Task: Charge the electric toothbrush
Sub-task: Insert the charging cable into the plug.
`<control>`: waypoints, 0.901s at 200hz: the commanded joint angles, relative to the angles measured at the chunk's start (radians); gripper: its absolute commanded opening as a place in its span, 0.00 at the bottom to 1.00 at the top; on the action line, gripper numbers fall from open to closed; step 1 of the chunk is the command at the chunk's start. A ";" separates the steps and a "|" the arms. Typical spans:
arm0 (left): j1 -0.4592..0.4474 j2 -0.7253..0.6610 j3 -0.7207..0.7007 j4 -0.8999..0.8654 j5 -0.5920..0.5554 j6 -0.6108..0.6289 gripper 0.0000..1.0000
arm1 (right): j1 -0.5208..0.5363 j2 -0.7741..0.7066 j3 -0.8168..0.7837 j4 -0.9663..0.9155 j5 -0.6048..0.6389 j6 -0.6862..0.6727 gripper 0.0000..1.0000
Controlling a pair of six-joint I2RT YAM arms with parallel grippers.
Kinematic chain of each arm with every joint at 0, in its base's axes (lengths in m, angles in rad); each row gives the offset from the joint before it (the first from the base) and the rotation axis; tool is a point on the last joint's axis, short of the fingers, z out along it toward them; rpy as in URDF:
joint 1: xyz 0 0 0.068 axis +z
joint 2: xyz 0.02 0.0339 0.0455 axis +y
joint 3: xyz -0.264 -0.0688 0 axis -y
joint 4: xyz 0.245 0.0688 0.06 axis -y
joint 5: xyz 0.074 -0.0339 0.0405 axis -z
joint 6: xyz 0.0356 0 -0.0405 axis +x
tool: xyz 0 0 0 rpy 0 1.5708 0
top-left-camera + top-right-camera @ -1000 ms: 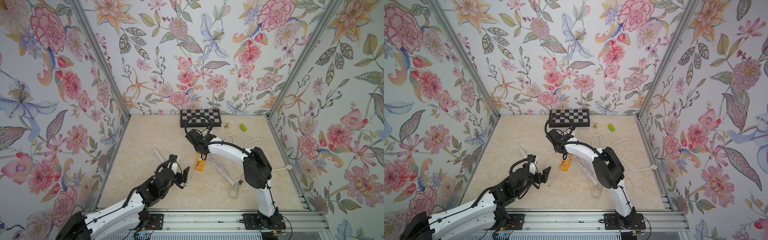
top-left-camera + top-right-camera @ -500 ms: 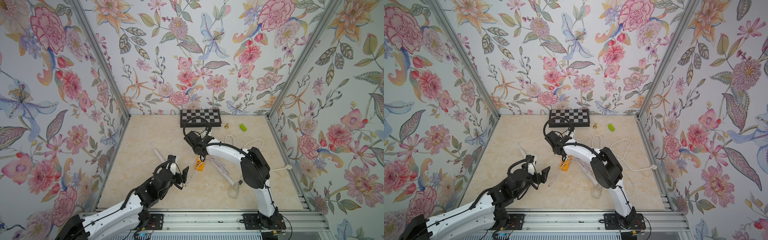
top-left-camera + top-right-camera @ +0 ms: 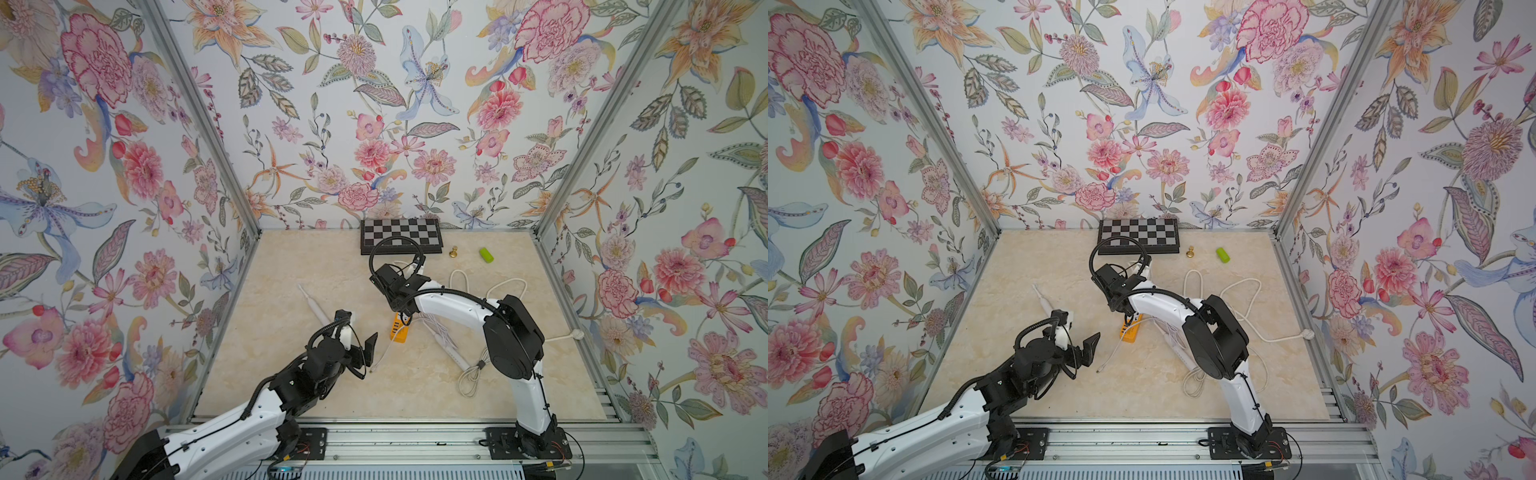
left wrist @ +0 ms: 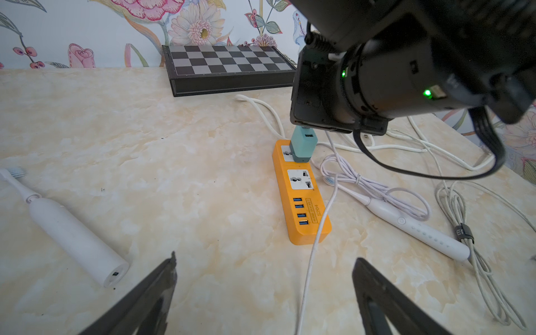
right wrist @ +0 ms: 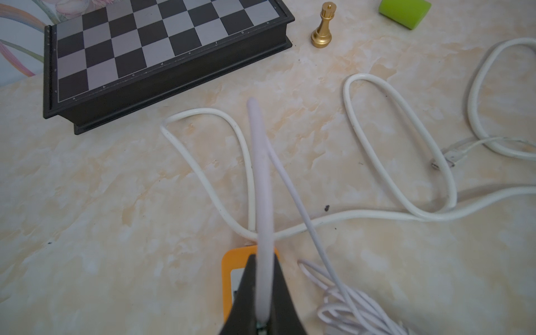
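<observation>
A white electric toothbrush [image 4: 72,232] lies flat on the table, left of my open left gripper [image 4: 265,258], and shows in a top view [image 3: 316,309]. A second slim white toothbrush [image 4: 420,232] lies beside a coiled cable, right of the orange power strip [image 4: 304,203]. A teal USB adapter [image 4: 301,145] stands in the strip's far socket. Directly above it, my right gripper [image 5: 262,255] is shut on a pale charging cable [image 5: 261,174] that sticks out between the jaws. A thin white lead [image 4: 319,232] runs over the strip toward my left gripper [image 3: 359,353].
A chessboard [image 3: 400,241] lies against the back wall, with a gold chess piece [image 3: 454,252] and a green block [image 3: 486,254] to its right. The strip's thick white cord [image 3: 511,286] loops across the right side. A tied cable bundle [image 3: 471,374] lies near the right arm's base.
My right wrist has barely moved above the power strip. The left arm has barely shifted, its jaws still wide.
</observation>
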 commanded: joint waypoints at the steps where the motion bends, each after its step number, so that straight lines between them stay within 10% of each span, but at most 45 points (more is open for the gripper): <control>1: 0.013 0.001 0.003 -0.007 -0.021 -0.025 0.95 | -0.009 0.084 -0.029 -0.132 -0.187 0.005 0.00; 106: 0.013 -0.008 0.052 -0.046 -0.024 -0.037 0.96 | -0.005 -0.157 -0.039 -0.041 -0.248 -0.046 0.56; 180: 0.017 -0.065 0.148 -0.295 -0.098 -0.172 0.96 | 0.006 -0.448 -0.314 0.146 -0.533 -0.429 0.66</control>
